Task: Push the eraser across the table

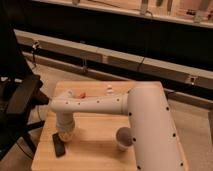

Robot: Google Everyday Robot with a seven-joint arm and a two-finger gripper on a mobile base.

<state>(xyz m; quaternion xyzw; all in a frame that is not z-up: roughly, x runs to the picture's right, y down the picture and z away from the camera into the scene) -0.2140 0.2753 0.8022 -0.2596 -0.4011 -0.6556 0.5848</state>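
**A:** Where was the end effector seen?

**B:** It was seen low over the near left part of the worktop, pointed downward at the end of the white arm. Whether it was wide or narrow could not be told.

**A:** And where was the eraser found?

**B:** It was found lying flat close to the near left corner, just beside the end effector, on its near left side. Whether it was touched could not be decided.

**A:** What could go wrong from here?

**B:** The eraser was placed near two edges. If it were pushed to the left or to the near side, it could be driven off the worktop. If contact were made away from its centre, the block could be turned and lost beside the tip. If the tip were held too high, the flat block could be passed over. If it were pushed to the right, the grey cup could be struck and tipped. The orange-red object, at the far side, was judged well apart.
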